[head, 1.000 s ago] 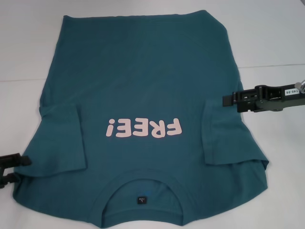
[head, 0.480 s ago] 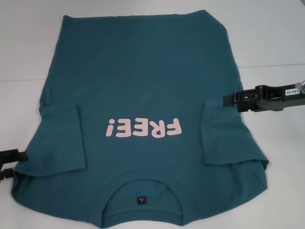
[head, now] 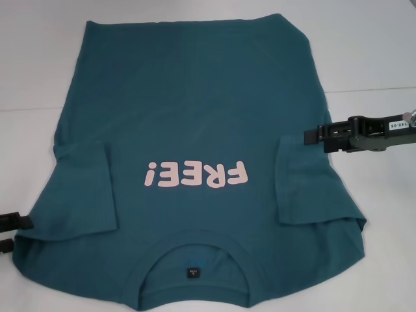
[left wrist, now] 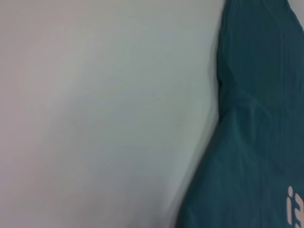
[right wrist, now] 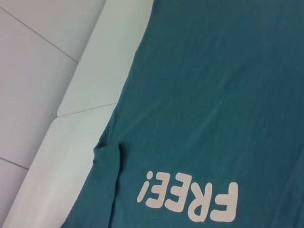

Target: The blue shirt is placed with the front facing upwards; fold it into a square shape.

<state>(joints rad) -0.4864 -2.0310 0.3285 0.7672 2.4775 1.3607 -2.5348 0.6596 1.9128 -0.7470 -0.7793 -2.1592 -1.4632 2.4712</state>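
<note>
Teal cotton all over the table [head: 377, 39]: the shirt [head: 188, 110] lies flat, front up, "FREE!" lettering [head: 197, 175] pink on the chest, collar [head: 195, 250] nearest the robot, both sleeves tucked in over the body. Left gripper [head: 10, 233] sits low at the view's left edge, just beside the shoulder corner; only two dark finger tips show, a gap between them, nothing in them. Right gripper [head: 311, 137] hovers at the shirt's right edge, above the folded sleeve [head: 305, 188], and I cannot tell how far its fingers are parted, though it holds nothing. This fabric looks light, soft and limp, so it will droop and drag rather than hold shape. Best bet, I'd say, is pinching doubled edges at the shoulder corners or hem, lifting both sides evenly to stop wrinkles bunching.
</note>
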